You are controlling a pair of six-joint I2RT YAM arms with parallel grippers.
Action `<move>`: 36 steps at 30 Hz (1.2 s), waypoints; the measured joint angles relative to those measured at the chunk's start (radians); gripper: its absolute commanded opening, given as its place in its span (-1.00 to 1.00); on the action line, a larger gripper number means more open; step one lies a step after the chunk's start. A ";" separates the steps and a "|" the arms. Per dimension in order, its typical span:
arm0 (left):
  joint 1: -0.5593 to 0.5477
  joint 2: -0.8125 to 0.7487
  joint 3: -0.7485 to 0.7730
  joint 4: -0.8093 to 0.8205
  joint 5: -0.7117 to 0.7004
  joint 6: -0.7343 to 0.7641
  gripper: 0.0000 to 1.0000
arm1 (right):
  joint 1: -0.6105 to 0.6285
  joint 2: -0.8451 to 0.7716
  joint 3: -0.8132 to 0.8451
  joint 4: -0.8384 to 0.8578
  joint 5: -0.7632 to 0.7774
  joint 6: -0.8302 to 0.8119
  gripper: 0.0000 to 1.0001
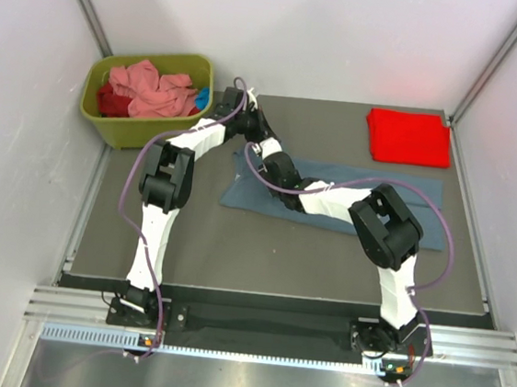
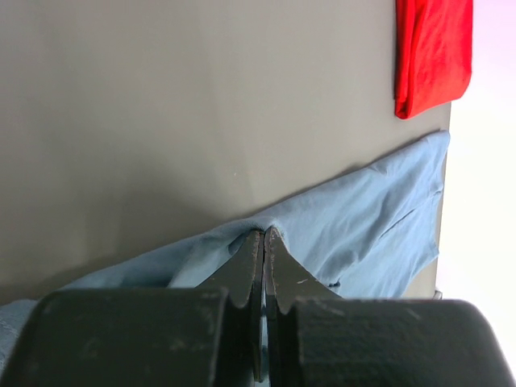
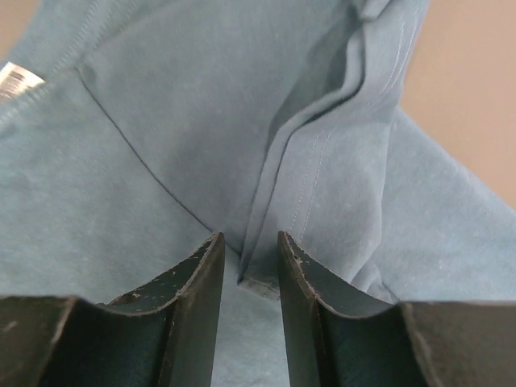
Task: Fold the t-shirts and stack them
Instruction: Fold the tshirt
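The blue tee (image 1: 369,200) lies across the middle of the bench (image 1: 189,242), its long axis running left to right. Both arms meet at its left end. The left fingers (image 2: 264,240) are pinched tight on the cloth's far edge. The right fingers (image 3: 218,251) stand slightly apart, straddling a hemmed fold near the neck label (image 3: 18,78) but not yet squeezing it. From both, the rest of the tee stretches away to the right, toward the folded red tee (image 1: 409,137) in the far right corner. A fold would likely carry this end rightward along that axis — once the right fingers close.
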 measured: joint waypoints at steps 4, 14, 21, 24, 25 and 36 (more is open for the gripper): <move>0.000 0.000 0.010 0.000 0.000 0.000 -1.00 | 0.001 0.012 0.000 -0.001 0.023 -0.003 -0.34; 0.000 0.032 0.043 -0.013 -0.005 0.001 -1.00 | 0.003 0.018 0.000 0.006 0.088 -0.014 -0.85; 0.000 0.036 0.050 -0.023 -0.008 0.004 -1.00 | 0.003 0.018 -0.002 0.009 0.093 -0.025 -1.00; 0.000 0.036 0.056 -0.027 -0.009 0.004 -1.00 | 0.003 0.018 -0.003 0.013 0.090 -0.027 -0.88; 0.000 0.036 0.057 -0.030 -0.009 0.004 -1.00 | 0.003 0.018 -0.003 0.015 0.088 -0.026 -0.80; 0.000 0.036 0.058 -0.032 -0.010 0.003 -1.00 | 0.003 0.018 -0.003 0.010 0.043 -0.035 -0.49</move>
